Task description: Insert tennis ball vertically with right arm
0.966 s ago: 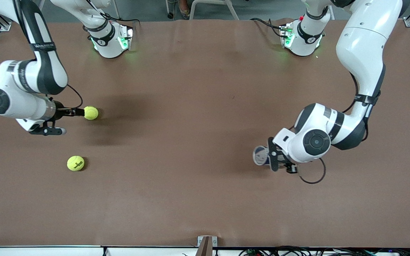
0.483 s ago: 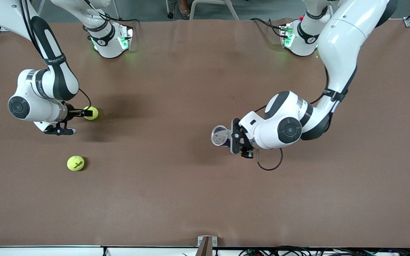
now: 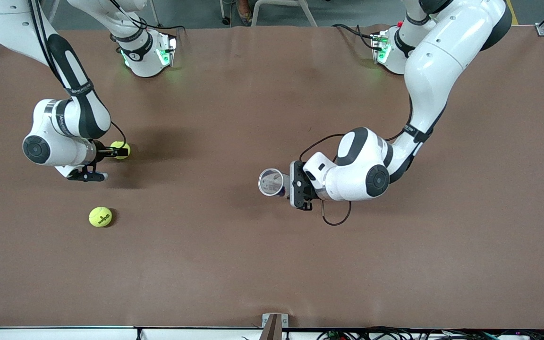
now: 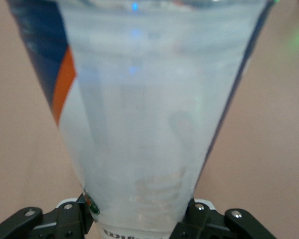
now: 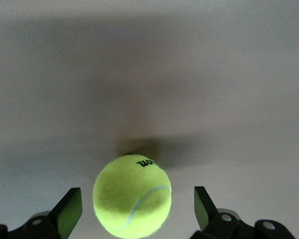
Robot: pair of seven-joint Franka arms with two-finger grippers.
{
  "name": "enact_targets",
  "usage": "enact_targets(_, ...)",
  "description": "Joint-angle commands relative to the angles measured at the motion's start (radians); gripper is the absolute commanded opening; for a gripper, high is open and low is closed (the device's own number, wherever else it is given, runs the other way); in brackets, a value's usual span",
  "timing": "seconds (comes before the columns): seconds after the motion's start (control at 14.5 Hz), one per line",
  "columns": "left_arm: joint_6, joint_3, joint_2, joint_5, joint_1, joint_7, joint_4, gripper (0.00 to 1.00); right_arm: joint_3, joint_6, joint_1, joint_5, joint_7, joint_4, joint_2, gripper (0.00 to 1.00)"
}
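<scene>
Yellow-green felt fills the gap between my right gripper [image 5: 134, 209] fingers: the tennis ball [image 3: 122, 149] sits on the brown counter [image 3: 234, 264] toward my right arm's end, and my right jaws stand spread on either side of it, a clear gap showing on both flanks, so they are released and not yet squeezing. A second ago these jaws were higher above the ball; since then my right arm has come down and the fingers now straddle it.

My left gripper [image 3: 287, 185] is clenched on the clear plastic can [image 3: 272, 182], gripping it near its bottom end, with the blue and orange label running up one side in the left wrist view. The can is held up over the middle of the counter with its round open mouth showing to the front camera. A second ago it hung over the counter much closer to my left arm's end; it has travelled toward the centre, and my left elbow has swung in with it.

A second tennis ball [image 3: 100, 216] lies nearer to the front camera than the first, well apart from it and unmoved.
</scene>
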Motion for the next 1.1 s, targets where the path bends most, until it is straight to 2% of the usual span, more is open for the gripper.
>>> enact_targets(0.0,0.069,-0.004,0.05,-0.165,-0.031,0.163,0.024,0.66,0.008,0.013,-0.012,-0.013,-0.007,-0.028,-0.004,0.97)
enact_targets(0.14,0.108,-0.004,0.077,-0.283,-0.046,0.27,0.022,0.66,0.01,0.013,-0.012,-0.015,-0.007,-0.031,-0.004,0.93)
enact_targets(0.21,0.124,-0.004,0.096,-0.322,-0.06,0.321,0.022,0.66,0.008,0.01,-0.009,-0.013,-0.007,-0.031,-0.003,0.86)
enact_targets(0.34,0.156,-0.004,0.108,-0.397,-0.075,0.421,0.022,0.66,0.01,0.007,-0.007,-0.013,-0.006,-0.033,0.002,0.69)
enact_targets(0.55,0.161,-0.003,0.122,-0.417,-0.077,0.519,0.022,0.66,0.01,0.001,-0.007,-0.013,-0.003,-0.031,0.014,0.37)
enact_targets(0.76,0.161,-0.003,0.127,-0.423,-0.077,0.553,0.019,0.66,0.011,-0.023,-0.013,-0.004,0.002,0.015,0.003,0.32)
enact_targets(0.83,0.161,-0.003,0.128,-0.423,-0.077,0.556,0.018,0.66,0.011,-0.086,-0.012,-0.002,0.003,0.059,-0.009,0.32)
enact_targets(0.9,0.161,-0.003,0.137,-0.422,-0.078,0.564,0.019,0.66,0.011,-0.161,-0.013,-0.002,-0.001,0.129,-0.015,0.32)
enact_targets(1.03,0.162,-0.003,0.163,-0.422,-0.078,0.591,0.021,0.66,0.014,-0.357,0.0,-0.001,-0.003,0.336,-0.009,0.32)
